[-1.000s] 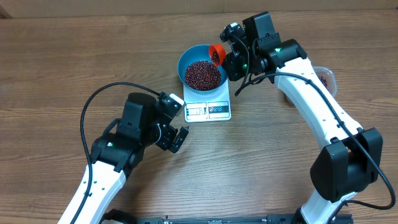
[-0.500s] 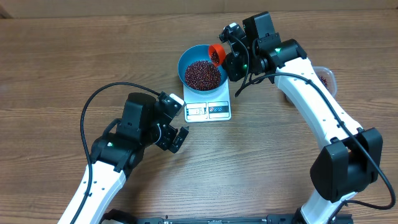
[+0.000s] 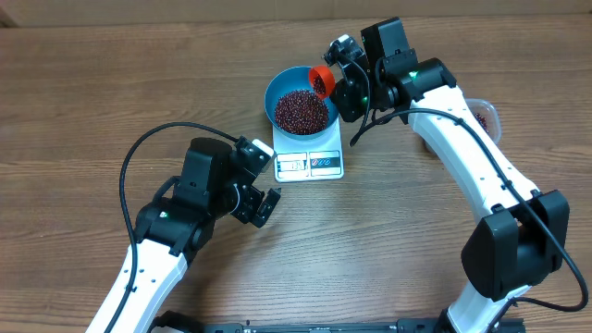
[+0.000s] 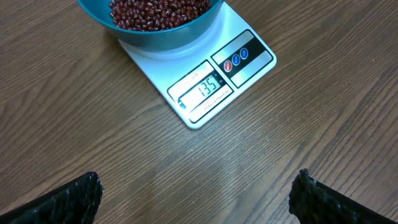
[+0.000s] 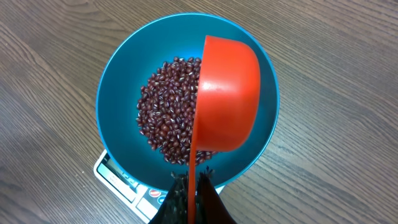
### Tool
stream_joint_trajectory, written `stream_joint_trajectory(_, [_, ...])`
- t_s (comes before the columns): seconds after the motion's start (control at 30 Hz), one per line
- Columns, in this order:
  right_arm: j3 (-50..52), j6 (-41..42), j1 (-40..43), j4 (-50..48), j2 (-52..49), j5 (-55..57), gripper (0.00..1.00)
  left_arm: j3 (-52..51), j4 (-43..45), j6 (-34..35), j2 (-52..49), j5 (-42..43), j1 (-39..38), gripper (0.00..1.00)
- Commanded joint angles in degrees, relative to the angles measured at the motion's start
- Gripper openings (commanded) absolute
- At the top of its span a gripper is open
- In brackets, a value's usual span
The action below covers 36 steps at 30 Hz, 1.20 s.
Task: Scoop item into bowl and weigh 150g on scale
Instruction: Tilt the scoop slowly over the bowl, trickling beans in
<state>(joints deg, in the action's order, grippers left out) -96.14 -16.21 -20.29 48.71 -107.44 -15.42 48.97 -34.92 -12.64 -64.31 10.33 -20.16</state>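
The blue bowl (image 3: 301,106) stands on the white scale (image 3: 310,164) and holds a heap of red-brown beans (image 3: 302,110). In the right wrist view my right gripper (image 5: 193,186) is shut on the thin handle of an orange scoop (image 5: 227,102), which is tipped on its side over the bowl (image 5: 118,81) and the beans (image 5: 168,118). In the overhead view the scoop (image 3: 321,80) hangs over the bowl's right rim. My left gripper (image 3: 262,205) is open and holds nothing, high over the wood in front of the scale (image 4: 211,87), whose display reads 135.
A clear tub (image 3: 483,116) holding more beans sits at the right, partly hidden behind the right arm. The left arm's black cable (image 3: 153,139) loops over the table to the left of the scale.
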Motion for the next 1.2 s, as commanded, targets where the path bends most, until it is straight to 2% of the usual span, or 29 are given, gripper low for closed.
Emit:
stream_joint_trajectory(0.0, [-1.9, -1.1, -0.3, -0.2, 0.1, 0.4, 0.04, -0.5, 0.0, -1.3, -0.3, 0.7, -0.1, 1.00])
stream_joint_trajectory(1.17, [-1.9, -9.9, -0.3, 0.0, 0.1, 0.4, 0.04, -0.5, 0.0, -1.3, -0.3, 0.7, -0.1, 1.00])
